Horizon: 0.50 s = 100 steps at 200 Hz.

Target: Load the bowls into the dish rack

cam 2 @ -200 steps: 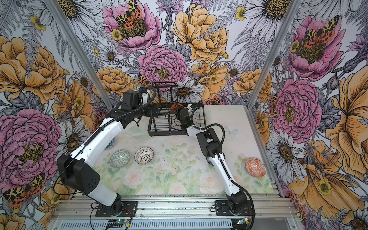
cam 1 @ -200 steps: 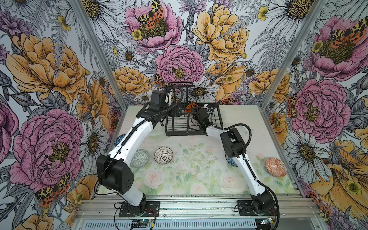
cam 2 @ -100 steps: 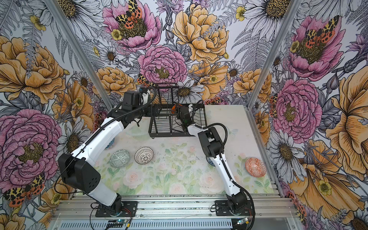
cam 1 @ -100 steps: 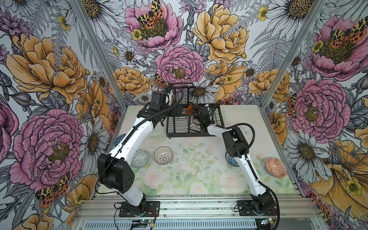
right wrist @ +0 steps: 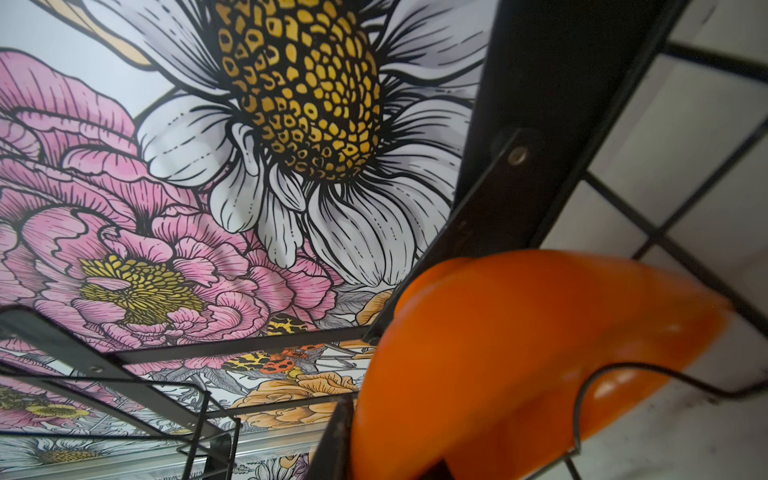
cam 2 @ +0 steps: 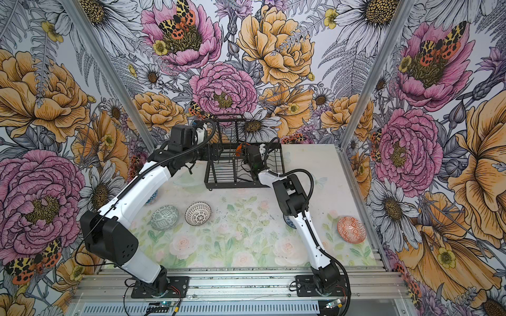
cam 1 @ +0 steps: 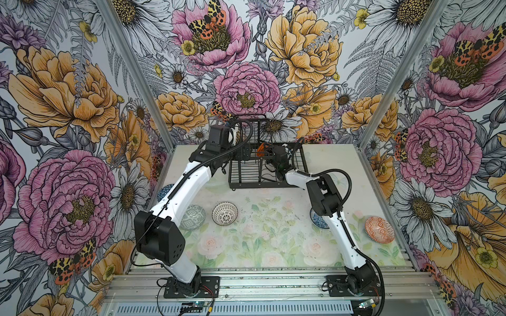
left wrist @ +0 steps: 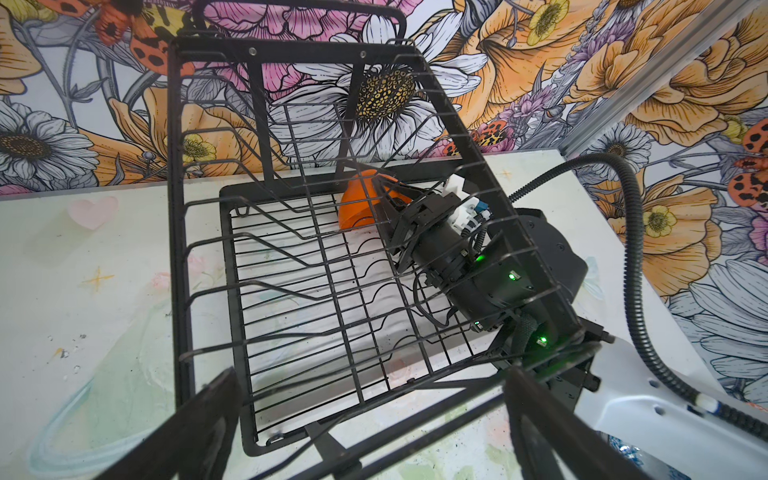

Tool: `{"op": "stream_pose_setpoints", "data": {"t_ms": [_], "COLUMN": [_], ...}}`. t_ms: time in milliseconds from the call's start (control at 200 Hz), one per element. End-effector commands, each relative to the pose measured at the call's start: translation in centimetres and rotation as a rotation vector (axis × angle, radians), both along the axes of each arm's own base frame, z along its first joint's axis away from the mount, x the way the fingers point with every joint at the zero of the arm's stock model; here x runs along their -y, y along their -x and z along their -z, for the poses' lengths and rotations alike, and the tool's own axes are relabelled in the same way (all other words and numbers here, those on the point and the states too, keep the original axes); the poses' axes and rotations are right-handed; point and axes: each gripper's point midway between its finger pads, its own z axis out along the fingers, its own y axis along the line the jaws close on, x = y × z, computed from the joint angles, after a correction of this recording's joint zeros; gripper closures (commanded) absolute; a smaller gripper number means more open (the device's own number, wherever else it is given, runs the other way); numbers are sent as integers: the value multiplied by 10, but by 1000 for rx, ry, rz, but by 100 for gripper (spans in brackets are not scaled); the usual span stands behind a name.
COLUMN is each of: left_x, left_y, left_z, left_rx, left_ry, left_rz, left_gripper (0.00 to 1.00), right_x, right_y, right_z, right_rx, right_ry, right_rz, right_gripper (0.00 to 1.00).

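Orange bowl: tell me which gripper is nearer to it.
Right. The right gripper is at the orange bowl inside the dish rack; the left gripper is open at the rack's edge, apart from the bowl.

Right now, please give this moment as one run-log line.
step: loading rack | right tool: at orange bowl inside rack, grip unclear | left tool: open, at rack's edge | table: other bowls waiting
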Motion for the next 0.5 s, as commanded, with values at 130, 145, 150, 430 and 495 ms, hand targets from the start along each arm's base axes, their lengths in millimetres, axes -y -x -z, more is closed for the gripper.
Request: {"op": "stream_pose_setpoints", "data": {"t_ms": [130, 145, 150, 430, 495], "left_x": [5, 6, 5, 8, 9], "left_y": [6, 6, 6, 5, 5], "left_z": [-16, -16, -16, -19, -19], "left_rx": [32, 33, 33, 42, 43], "left_ry": [11, 11, 11, 10, 7], "left_rz": [8, 8, 8, 9, 11], "left_gripper": [1, 1, 1, 1, 1], "right_x": [12, 13, 12, 17, 18], "right_y": [1, 0, 1, -6, -7], "right_z": [44, 43, 42, 24, 22], "right_rx": [-144, -141, -141, -107, -103], "right_ry": [66, 65, 64, 57, 57], "right_rz": [3, 3, 2, 6, 5], "right_gripper": [74, 73, 73, 63, 61]}}
